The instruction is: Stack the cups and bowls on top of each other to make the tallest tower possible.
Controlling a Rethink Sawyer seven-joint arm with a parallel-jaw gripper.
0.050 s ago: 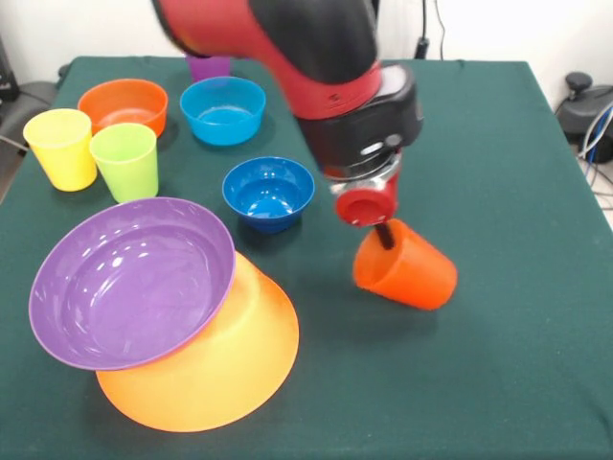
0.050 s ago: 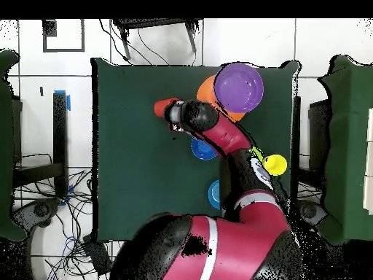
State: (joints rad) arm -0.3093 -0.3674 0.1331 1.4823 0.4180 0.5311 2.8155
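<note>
One very large yellow-orange bowl point(image 1: 215, 369) lies upside down at the front view's lower left with the wide purple bowl point(image 1: 129, 280) tilted on top of it. Right of centre, the red and black arm point(image 1: 287, 43) comes down to its gripper point(image 1: 385, 236), clamped on the rim of the orange-red cup point(image 1: 410, 272), which tips sideways. Smaller bowls and cups sit at the upper left

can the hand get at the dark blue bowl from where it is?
Probably yes: the glossy dark blue plastic bowl sits open beside the hand, nothing between them. But the hand seems to hold the tilted orange-red plastic cup.
</note>
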